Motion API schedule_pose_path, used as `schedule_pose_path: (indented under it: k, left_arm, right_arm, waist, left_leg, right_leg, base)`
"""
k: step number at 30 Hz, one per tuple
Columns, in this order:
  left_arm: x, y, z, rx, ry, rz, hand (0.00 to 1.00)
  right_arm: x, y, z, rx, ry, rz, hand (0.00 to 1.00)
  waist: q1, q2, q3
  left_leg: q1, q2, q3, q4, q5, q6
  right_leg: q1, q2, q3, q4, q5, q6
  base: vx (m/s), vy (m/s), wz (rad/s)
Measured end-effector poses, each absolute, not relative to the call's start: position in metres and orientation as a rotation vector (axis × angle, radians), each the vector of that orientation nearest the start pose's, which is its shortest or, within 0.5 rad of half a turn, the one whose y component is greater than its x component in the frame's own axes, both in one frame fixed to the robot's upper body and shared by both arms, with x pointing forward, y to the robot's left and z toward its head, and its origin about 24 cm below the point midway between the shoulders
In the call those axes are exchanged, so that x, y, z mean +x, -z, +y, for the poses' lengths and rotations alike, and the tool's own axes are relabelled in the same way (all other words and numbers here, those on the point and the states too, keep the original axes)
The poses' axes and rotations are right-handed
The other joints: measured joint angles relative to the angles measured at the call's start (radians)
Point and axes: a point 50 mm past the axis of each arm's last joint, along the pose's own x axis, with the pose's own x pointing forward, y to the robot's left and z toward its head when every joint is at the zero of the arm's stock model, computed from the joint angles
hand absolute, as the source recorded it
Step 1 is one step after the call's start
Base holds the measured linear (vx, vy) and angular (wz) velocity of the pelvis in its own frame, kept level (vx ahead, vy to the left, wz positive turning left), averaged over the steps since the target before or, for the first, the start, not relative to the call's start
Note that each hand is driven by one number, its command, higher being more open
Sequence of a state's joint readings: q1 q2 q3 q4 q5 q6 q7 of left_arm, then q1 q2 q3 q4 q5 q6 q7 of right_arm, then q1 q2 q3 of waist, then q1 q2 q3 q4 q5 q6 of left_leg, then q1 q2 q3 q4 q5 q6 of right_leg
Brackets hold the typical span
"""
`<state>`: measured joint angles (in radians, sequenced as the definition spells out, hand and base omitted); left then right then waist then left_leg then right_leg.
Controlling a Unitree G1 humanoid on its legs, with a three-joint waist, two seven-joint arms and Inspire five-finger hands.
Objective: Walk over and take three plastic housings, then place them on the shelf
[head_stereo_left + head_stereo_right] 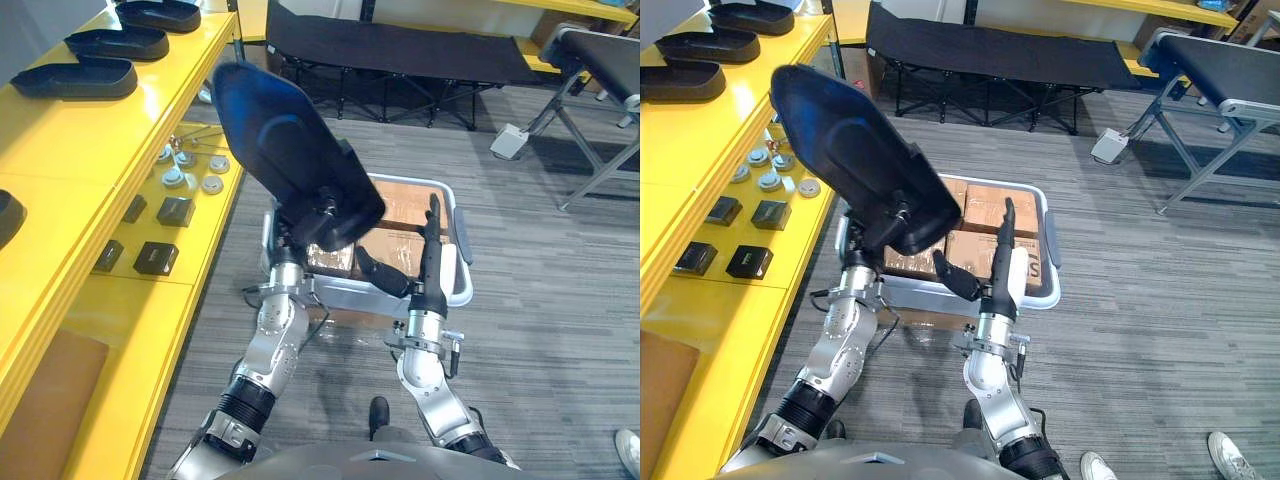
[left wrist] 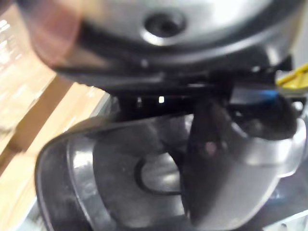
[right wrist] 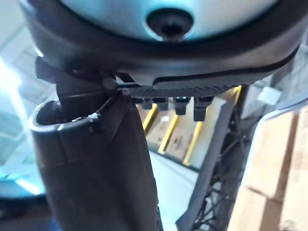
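Plastic housing (image 1: 270,130) gripped by left robot hand (image 1: 322,210).

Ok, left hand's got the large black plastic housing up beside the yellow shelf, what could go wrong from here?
The black plastic housing is gripped at one end by the left hand and stands tilted, so it may twist or slip. Its upper end looks close to the yellow shelf and could clip the front edge. Three similar black housings already sit on top; a careless set-down could knock them.

Black housing (image 1: 290,150), yellow shelf (image 1: 60,130), grey striped carpet (image 1: 520,300)
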<state>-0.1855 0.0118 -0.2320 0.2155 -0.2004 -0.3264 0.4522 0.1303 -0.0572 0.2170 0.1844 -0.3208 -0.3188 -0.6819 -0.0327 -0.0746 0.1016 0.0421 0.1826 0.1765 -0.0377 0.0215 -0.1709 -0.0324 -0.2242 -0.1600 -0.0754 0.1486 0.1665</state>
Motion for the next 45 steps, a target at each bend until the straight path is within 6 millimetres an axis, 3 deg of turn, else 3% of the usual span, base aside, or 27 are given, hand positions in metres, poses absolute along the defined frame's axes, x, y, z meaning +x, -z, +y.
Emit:
schedule_pose_path:
  k: [4,9,14,15,20,28,30,32,38,42,45]
  left_arm:
    - [0.273,-0.070,0.157,0.054,-0.429,-0.315,0.00]
    - [0.259,-0.067,0.172,0.170,-0.447,-0.332,0.00]
    - [0.238,-0.045,0.170,0.118,-0.346,-0.234,0.00]
    - [0.226,-0.039,0.168,0.014,-0.306,-0.190,0.00]
    - [0.205,-0.043,0.169,-0.216,-0.244,-0.205,0.00]
    - [0.193,-0.081,0.188,-0.222,-0.268,-0.415,0.00]
    - [0.187,-0.089,0.191,-0.216,-0.284,-0.454,0.00]
    - [0.183,-0.096,0.195,-0.210,-0.300,-0.488,0.00]
    - [0.166,-0.091,0.216,-0.257,-0.370,-0.479,0.00]
    - [0.160,-0.091,0.230,-0.285,-0.410,-0.500,0.00]
    - [0.148,-0.091,0.241,-0.260,-0.455,-0.505,0.00]
  right_arm:
    - [0.183,0.021,-0.171,-0.326,0.507,0.046,1.00]
    - [0.174,0.029,-0.176,-0.263,0.452,0.114,1.00]
    - [0.165,0.036,-0.175,-0.140,0.313,0.164,1.00]
    - [0.158,0.038,-0.177,-0.097,0.283,0.188,1.00]
    - [0.150,0.038,-0.185,0.068,0.256,0.207,1.00]
    - [0.158,0.007,-0.191,0.243,0.152,0.052,1.00]
    - [0.166,0.001,-0.186,0.266,0.125,0.018,1.00]
    - [0.180,-0.005,-0.177,0.300,0.082,-0.013,1.00]
    - [0.197,-0.011,-0.141,0.236,-0.128,-0.016,1.00]
    - [0.205,-0.006,-0.138,0.187,-0.159,0.003,1.00]
    - [0.213,-0.011,-0.138,0.177,-0.166,-0.016,1.00]
  waist:
    - [-0.004,0.014,-0.008]
    - [-0.007,0.020,-0.012]
    - [-0.021,0.033,-0.027]
    - [-0.024,0.043,-0.035]
    - [-0.022,0.061,-0.047]
    - [0.003,0.086,-0.066]
    - [0.007,0.088,-0.071]
    - [0.037,0.090,-0.072]
    - [0.099,0.089,-0.074]
    - [0.140,0.088,-0.075]
    - [0.149,0.088,-0.075]
  left_leg:
    - [0.000,0.000,0.007,0.006,-0.002,-0.005]
    - [-0.004,-0.002,0.009,0.017,-0.010,-0.005]
    - [-0.019,-0.002,0.006,0.018,-0.014,-0.005]
    - [-0.024,-0.002,0.007,0.018,-0.013,-0.005]
    - [-0.018,-0.001,0.006,0.020,-0.013,-0.005]
    - [-0.025,0.000,-0.044,0.019,-0.009,-0.001]
    - [-0.041,0.000,-0.067,0.019,-0.003,0.000]
    - [-0.062,-0.001,-0.099,0.021,0.006,-0.001]
    - [-0.086,-0.012,-0.193,0.020,0.020,-0.005]
    - [-0.104,-0.024,-0.240,0.015,0.030,-0.004]
    - [-0.103,-0.024,-0.244,0.016,0.030,-0.005]
  right_leg:
    - [-0.001,0.000,0.002,-0.002,0.000,0.000]
    - [-0.001,-0.003,0.001,-0.003,0.000,0.000]
    - [-0.013,-0.004,-0.004,-0.003,0.000,0.000]
    - [-0.019,-0.003,-0.004,-0.003,0.000,0.000]
    - [-0.011,-0.003,-0.007,-0.003,0.000,0.000]
    - [0.020,-0.004,-0.064,-0.003,-0.023,-0.008]
    - [0.020,-0.005,-0.089,-0.003,-0.024,-0.010]
    - [0.024,-0.006,-0.121,-0.003,-0.022,-0.014]
    - [0.074,-0.012,-0.224,-0.003,-0.032,-0.004]
    - [0.090,-0.020,-0.274,-0.002,-0.044,0.001]
    - [0.095,-0.020,-0.275,0.007,-0.051,0.001]
  base:
    - [0.01,-0.003,-0.04]
    - [0.00,0.000,-0.01]
    - [0.00,0.000,0.00]
    - [0.00,0.000,0.00]
    - [0.00,-0.001,0.01]
    - [-0.03,-0.008,0.17]
    - [-0.01,-0.006,0.33]
    - [0.00,-0.007,0.37]
    - [0.01,-0.005,0.47]
    - [0.00,0.010,0.42]
    - [0.00,0.004,0.04]
